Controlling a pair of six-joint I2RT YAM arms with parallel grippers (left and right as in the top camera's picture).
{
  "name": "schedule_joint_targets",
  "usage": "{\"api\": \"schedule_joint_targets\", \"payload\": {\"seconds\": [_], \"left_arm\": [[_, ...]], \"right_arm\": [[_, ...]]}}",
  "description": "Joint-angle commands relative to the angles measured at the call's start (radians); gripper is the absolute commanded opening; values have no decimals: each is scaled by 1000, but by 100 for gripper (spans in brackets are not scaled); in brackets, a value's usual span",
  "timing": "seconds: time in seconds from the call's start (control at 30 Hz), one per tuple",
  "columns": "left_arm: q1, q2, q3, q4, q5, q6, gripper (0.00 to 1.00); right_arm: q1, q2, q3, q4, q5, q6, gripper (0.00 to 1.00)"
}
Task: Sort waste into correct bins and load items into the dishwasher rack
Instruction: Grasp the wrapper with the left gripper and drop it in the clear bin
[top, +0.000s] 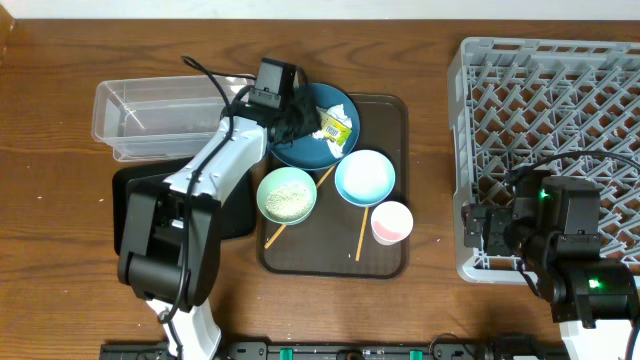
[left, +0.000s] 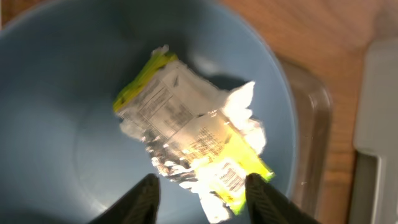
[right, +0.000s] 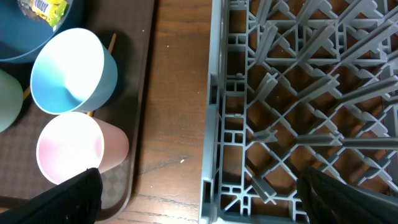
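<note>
Over the large dark blue plate (left: 62, 93), the left gripper (left: 205, 199) is held with jaws parted astride the yellow-green printed wrapper (left: 186, 130), nothing pinched. Nothing is sorted yet: the clear rectangular plastic tub (top: 150, 115) and grey lattice dishwasher rack (top: 560, 100) are seen bare. The right gripper (right: 199, 199) is spread wide at the rack's wall. The wrapper's print is shown by all three views.

One yellow-green printed wrapper (left: 186, 134) and crumpled white tissue (left: 247, 112) lie on the large dark blue plate (left: 56, 124); white rice grains (top: 288, 198) sit in the mint-green bowl (top: 263, 186).
</note>
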Motion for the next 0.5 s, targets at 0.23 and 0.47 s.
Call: {"api": "schedule_joint_targets", "payload": {"seconds": [0.23, 0.47], "left_arm": [[-59, 82, 18, 100, 4, -116, 65], [-98, 132, 18, 100, -67, -123, 64]], "right_arm": [[20, -3, 19, -4, -8, -8, 99], [20, -3, 19, -4, -8, -8, 99]]}}
